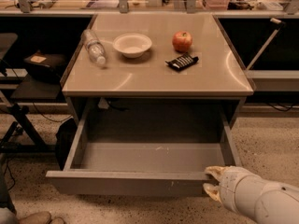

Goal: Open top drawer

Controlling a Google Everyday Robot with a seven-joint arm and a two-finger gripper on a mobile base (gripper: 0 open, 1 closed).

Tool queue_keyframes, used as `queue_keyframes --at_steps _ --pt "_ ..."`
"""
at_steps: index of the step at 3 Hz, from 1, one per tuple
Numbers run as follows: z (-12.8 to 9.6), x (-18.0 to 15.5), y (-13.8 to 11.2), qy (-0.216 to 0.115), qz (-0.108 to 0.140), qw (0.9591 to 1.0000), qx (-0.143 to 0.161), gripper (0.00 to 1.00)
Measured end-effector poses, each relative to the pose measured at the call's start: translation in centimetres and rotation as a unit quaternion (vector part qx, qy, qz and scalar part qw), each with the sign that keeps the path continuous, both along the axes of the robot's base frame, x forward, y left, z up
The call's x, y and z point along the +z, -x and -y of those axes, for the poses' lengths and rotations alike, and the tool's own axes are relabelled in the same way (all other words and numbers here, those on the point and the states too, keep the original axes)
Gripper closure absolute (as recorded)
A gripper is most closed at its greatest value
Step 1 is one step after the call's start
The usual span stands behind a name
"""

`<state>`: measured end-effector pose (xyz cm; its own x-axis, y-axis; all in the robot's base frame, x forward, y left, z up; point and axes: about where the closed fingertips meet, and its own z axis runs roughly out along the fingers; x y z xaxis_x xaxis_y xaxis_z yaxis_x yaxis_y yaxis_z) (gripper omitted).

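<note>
**Item: top drawer** (140, 183). Wide grey metal drawer with a flat front and no handle. It stands drawn far out from the cabinet under the worktop (154, 80). The interior is open to view, with a few small white marks on the bottom panel right of centre. The front panel lies nearest the camera, low in the view.

**Item: gripper** (211, 181). Pale, mounted on a white arm (264, 203) that enters from the lower right corner. It is positioned at the right end of the drawer front. The fingers (216, 172) are at the front panel, one tip at its top edge and the other lower, by its face. Whether they grip the panel cannot be told.

**On the worktop:**
- Clear plastic bottle (95, 47), lying on its side at the left.
- White bowl (132, 45), upright, just right of the bottle.
- Red apple (182, 41), right of the bowl.
- Dark snack packet (182, 61), lying flat just in front of the apple.

**Surroundings:** speckled floor (261, 143). A black bag (63, 141) sits beside the cabinet's left side.
</note>
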<state>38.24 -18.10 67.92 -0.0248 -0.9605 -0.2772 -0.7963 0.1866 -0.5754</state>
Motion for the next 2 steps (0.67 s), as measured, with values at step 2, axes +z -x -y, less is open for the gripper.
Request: queue_keyframes --at_steps 2 --pt "7.1 2.2 10.8 0.058 0.008 0.9951 -0.08 1.0"
